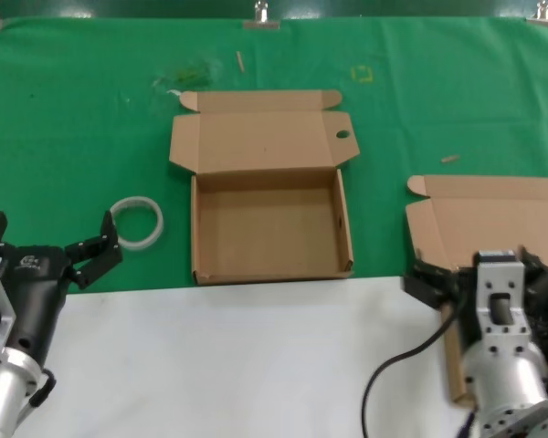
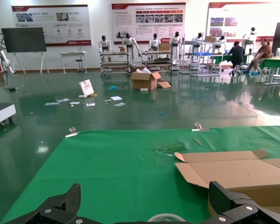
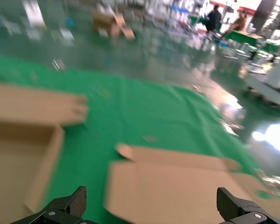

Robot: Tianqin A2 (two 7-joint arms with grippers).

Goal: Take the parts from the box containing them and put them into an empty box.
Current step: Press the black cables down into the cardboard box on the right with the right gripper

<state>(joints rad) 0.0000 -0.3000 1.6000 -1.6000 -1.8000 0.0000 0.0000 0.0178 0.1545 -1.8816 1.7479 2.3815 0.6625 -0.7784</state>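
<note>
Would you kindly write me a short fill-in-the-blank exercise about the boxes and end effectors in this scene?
1. The middle box with the holed flap is ____ inside.
2. The white ring lies on the ____ cloth.
3. The left end effector has its fingers ____.
4. The right end effector hangs over the ____ box.

Missing words: empty; green; open; right-hand

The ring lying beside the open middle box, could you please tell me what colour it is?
The ring is white, clearest in the head view.
</note>
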